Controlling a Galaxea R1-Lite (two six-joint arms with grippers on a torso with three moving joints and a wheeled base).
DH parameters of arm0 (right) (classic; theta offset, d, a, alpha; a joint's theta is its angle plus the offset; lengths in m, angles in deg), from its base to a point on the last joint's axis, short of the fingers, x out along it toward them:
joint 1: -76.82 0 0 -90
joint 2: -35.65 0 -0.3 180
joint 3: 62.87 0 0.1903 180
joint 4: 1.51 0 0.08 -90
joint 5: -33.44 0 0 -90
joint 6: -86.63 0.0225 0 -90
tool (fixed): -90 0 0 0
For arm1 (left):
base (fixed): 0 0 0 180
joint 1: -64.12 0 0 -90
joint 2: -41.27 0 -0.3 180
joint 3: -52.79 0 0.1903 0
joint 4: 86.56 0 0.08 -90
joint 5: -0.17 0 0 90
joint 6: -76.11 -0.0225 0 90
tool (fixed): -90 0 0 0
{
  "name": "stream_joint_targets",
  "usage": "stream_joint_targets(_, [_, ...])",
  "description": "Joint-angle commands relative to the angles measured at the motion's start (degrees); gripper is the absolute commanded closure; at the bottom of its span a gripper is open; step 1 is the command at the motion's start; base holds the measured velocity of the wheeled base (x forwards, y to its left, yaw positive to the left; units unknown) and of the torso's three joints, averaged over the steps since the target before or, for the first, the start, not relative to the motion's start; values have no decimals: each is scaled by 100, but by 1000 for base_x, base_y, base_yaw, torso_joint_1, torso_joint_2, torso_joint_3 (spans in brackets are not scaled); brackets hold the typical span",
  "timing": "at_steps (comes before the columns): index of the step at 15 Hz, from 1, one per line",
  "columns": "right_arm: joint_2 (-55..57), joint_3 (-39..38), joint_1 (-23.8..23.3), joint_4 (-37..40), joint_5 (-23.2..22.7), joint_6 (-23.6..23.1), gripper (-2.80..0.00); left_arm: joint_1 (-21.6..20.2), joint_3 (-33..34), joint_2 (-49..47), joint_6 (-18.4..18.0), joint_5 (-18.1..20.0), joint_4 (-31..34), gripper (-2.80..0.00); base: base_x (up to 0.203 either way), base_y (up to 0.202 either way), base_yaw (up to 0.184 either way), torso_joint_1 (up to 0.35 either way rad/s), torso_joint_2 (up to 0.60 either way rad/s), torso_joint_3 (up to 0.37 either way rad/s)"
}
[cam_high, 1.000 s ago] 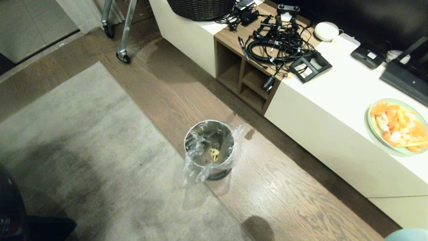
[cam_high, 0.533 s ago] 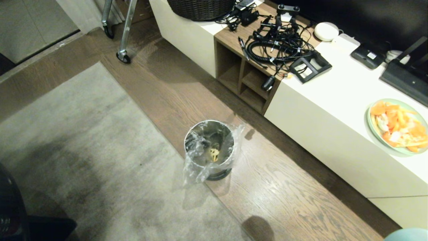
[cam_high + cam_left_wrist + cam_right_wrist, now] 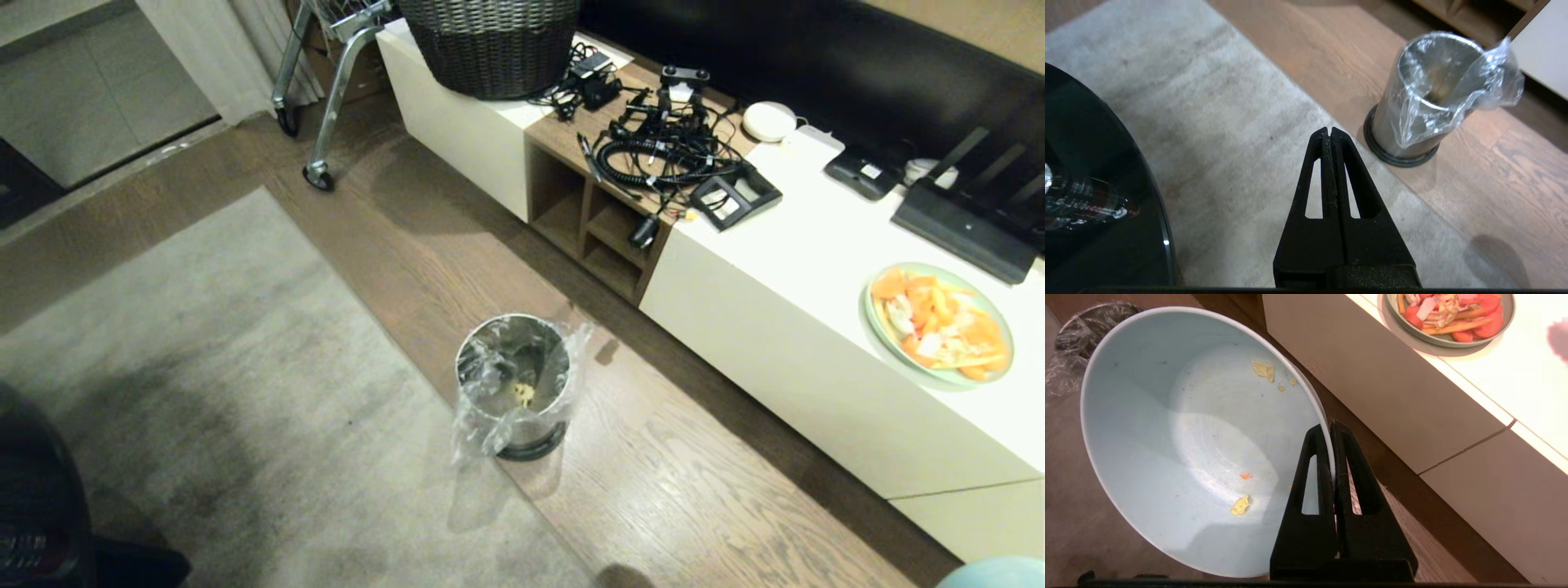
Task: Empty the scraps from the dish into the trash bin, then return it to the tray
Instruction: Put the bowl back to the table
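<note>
Two surfaces fill the floor: a grey rug (image 3: 188, 392) on the left and wood flooring (image 3: 653, 457) running diagonally beside it. Along the right stands a long white cabinet (image 3: 816, 327) with an open wooden shelf section (image 3: 596, 220); on its top sit a woven two-tone basket (image 3: 490, 41), a tangle of black cables (image 3: 661, 147) and, farther right, a pale green plate of orange fruit (image 3: 937, 322). A wheeled metal frame (image 3: 326, 106) stands on the flooring near the cabinet's far end. The trash bin (image 3: 514, 384), steel with a black base ring and a crinkled clear liner, stands upright on the wood just at the rug's edge, well apart from the cabinet; a few yellowish scraps (image 3: 523, 394) lie at its bottom. The dish (image 3: 1188, 437), pale blue and tilted on its side, is held in the air by the right gripper (image 3: 1331, 430), whose fingers pinch the bowl's rim, one inside and one outside. Only a few small yellow and orange crumbs (image 3: 1240, 505) cling to the dish's inside. In the head view just a sliver of the dish shows at the lower right corner. The left gripper (image 3: 1329, 132) hangs over the rug beside a glossy black round tray, its fingers pressed together on nothing, the bin standing near.
</note>
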Motion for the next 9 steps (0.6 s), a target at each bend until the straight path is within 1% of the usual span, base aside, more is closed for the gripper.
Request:
stream_joint_targets(1, [16,0,2,0,-2,11,0,0,0,2,3,-2,-2,0,0,0,0,7,3,195])
stream_joint_targets(9, [16,0,2,0,-2,-6,0,0,0,2,3,-2,-2,0,0,0,0,2,3,203])
